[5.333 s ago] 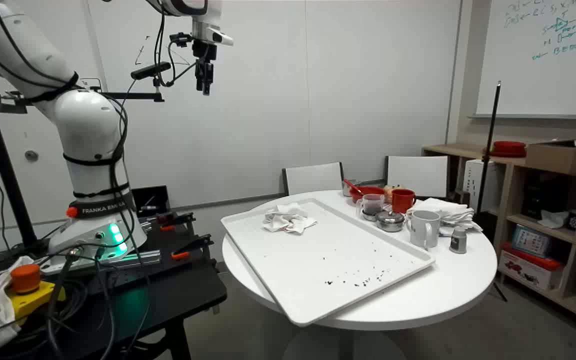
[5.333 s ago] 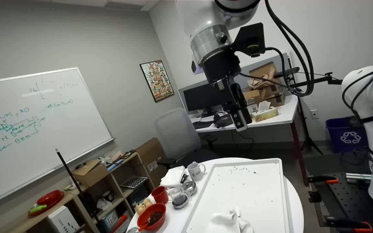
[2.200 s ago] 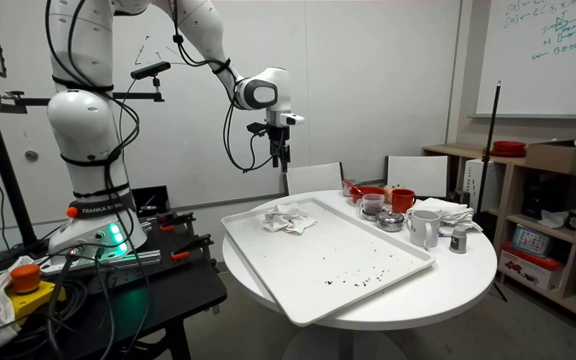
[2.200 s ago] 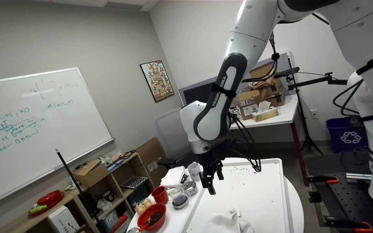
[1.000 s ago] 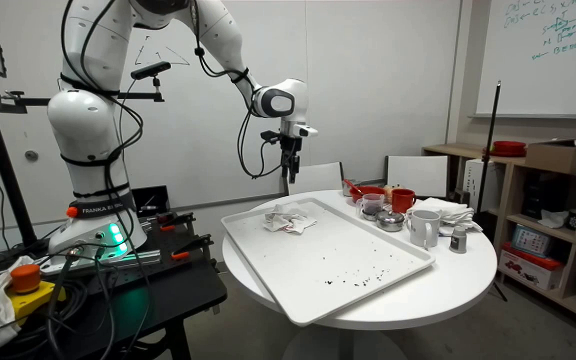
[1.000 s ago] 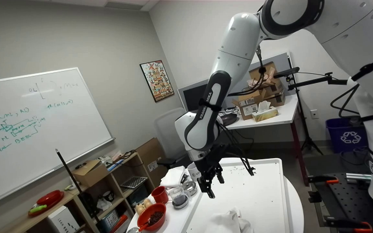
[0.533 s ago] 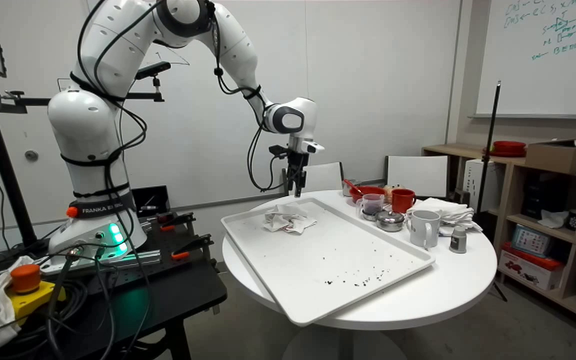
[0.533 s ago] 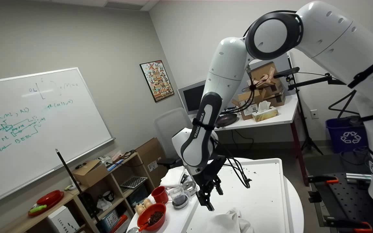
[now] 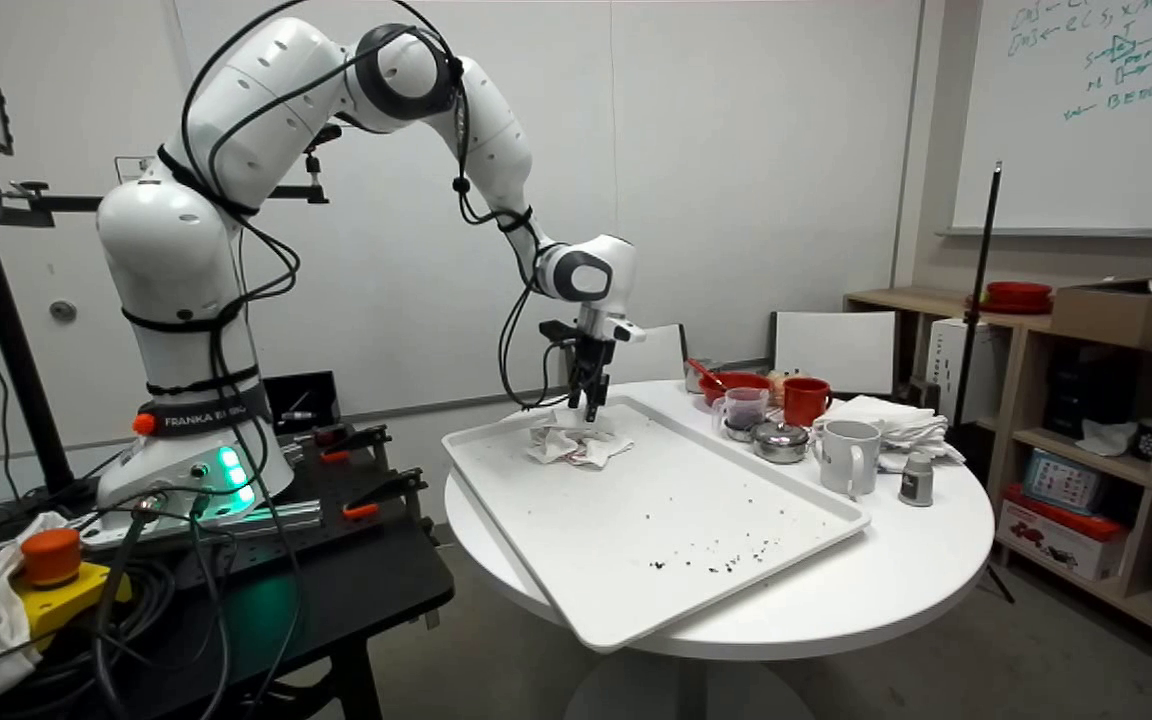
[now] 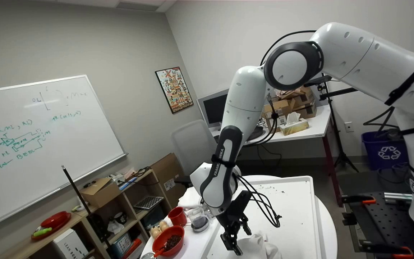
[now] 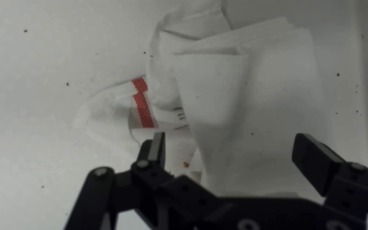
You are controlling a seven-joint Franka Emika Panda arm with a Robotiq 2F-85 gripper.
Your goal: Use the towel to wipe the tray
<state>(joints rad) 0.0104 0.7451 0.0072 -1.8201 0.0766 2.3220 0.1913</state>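
Where a white jointed robot arm [image 9: 491,140] arches above a round white table [image 9: 921,570], one black two-fingered gripper [image 11: 233,151] points downward, its fingers spread wide apart over a crumpled white cloth towel [image 11: 216,83]; whether they touch it cannot be told. Towel: lying, in both exterior views, in one large rectangular white tray [image 9: 606,530] with raised rim, toward one short end; bears a red patterned strip [image 11: 143,108] and a small label [image 11: 180,115], print too blurred to read. Dark crumbs [image 9: 658,565]: mainly gathered toward the tray's opposite end; a few dark specks [image 11: 67,84] beside the towel. On the table, along the tray's long side: one red bowl [image 10: 162,235] of dark contents, a red-handled utensil [image 9: 705,373] in it; one red mug [image 9: 804,402]; one clear handled cup [image 9: 742,408] holding something dark; one round shiny metal container [image 9: 779,443]; one pale grey mug [image 9: 848,455], upright; one small grey bottle [image 9: 917,483]; folded white cloths [image 9: 886,422], stacked.
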